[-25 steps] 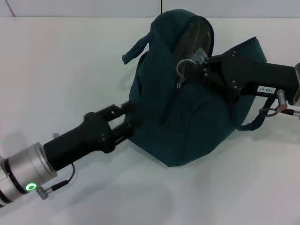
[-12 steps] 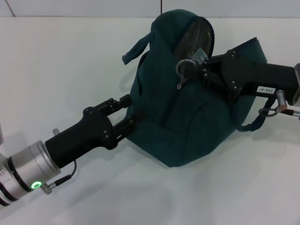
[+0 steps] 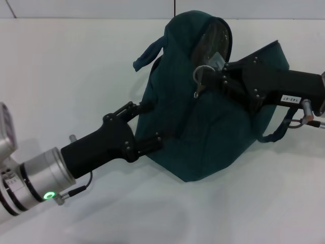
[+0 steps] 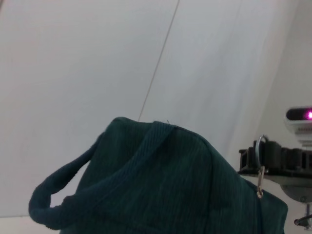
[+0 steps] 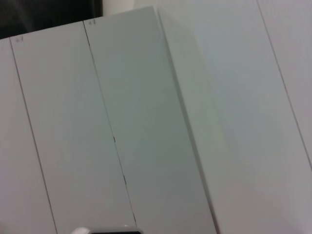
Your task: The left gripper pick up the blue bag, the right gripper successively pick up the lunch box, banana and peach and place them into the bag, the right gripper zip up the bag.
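The left gripper (image 3: 144, 124) reaches in from the worktop's (image 3: 66, 71) near left corner, its fingers spread apart on either side of the lower left flank of the blue bag (image 3: 203, 137): one finger lies along the cloth higher up and the other lower down, both touching or just beside the fabric without clearly pinching it. The bag stands near the middle of the worktop, towards the far edge, slumped and leaning. One padded handle (image 3: 150, 51) sticks out on its left near the top, and the other handle (image 3: 277, 133) hangs on the right behind the right arm.

The cloth looks soft and limp, so a pinch on the flank would probably only gather fabric and let the bag sag. With no loose items in view on the worktop, they are likely inside, which would make it bottom-heavy. The handles or the stiffer seam by the zipper look the surer places to hold.

At the bag's upper front, the silver ring pull (image 3: 201, 76) hangs beside a still-unzipped opening showing foil lining. The right gripper (image 3: 219, 76) comes in from the right edge with its tips at that ring; I cannot tell whether they are closed on it. The ring is small, hard and probably slippery, so a grip on it should be firm and the pull should follow the zipper line.
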### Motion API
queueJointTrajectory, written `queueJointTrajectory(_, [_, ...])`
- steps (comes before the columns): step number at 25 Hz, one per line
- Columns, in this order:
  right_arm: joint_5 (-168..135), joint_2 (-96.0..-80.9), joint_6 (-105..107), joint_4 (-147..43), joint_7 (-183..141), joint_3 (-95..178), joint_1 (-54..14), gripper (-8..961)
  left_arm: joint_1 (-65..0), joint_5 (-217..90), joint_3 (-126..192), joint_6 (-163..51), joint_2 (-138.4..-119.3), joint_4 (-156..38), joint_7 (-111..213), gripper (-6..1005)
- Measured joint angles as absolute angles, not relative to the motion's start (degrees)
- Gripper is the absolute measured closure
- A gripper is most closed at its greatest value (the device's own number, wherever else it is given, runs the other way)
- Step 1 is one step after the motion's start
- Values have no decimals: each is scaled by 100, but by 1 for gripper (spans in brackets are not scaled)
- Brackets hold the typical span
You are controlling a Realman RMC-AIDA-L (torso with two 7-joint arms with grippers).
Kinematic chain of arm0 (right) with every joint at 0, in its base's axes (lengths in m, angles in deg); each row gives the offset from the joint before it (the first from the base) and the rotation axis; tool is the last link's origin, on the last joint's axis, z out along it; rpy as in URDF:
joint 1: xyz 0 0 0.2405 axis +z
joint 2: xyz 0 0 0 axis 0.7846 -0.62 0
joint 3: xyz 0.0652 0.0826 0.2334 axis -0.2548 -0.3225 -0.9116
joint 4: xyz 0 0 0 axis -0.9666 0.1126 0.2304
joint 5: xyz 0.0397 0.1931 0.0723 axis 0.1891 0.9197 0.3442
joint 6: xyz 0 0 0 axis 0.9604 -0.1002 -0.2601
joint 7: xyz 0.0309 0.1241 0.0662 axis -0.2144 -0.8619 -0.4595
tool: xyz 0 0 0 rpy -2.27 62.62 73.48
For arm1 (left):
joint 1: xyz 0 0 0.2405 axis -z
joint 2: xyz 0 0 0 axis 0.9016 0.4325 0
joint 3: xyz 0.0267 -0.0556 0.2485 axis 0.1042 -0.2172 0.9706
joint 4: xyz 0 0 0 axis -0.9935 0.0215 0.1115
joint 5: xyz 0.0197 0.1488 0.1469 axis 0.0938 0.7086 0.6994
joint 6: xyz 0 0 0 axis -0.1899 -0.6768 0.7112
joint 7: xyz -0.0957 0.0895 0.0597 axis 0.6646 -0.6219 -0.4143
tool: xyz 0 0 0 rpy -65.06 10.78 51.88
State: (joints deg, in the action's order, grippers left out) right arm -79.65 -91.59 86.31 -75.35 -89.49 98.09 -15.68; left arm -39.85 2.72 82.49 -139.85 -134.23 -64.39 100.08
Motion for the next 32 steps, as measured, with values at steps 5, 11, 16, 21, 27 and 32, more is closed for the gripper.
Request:
queueJointTrajectory(5, [-7889, -9156, 8657, -7535, -8952, 9812, -1587, 946, -3855, 267, 8258, -13903, -13436, -6336, 10022, 147])
queueJointTrajectory(11, [-7886, -9157, 8660, -7535, -8959, 9832, -1601, 945, -3839, 244, 8258, -13780, -13435, -6331, 10030, 170])
queueJointTrajectory(16, [-7886, -9157, 8661, -7535, -8962, 9846, -1617, 945, -3832, 223, 8238, -13753, -13440, -6330, 10038, 335])
queueJointTrajectory(21, [-7885, -9157, 8672, -7535, -8963, 9850, -1690, 945, -3830, 185, 8226, -13753, -13443, -6275, 9968, 533])
queueJointTrajectory(27, [-7867, -9157, 8768, -7535, -8957, 9816, -1807, 945, -3840, 140, 8188, -13812, -13443, -6271, 9963, 765])
queueJointTrajectory(32, [-7812, -9154, 8806, -7535, -8941, 9808, -1904, 945, -3909, 31, 8185, -13995, -13407, -6269, 9984, 911])
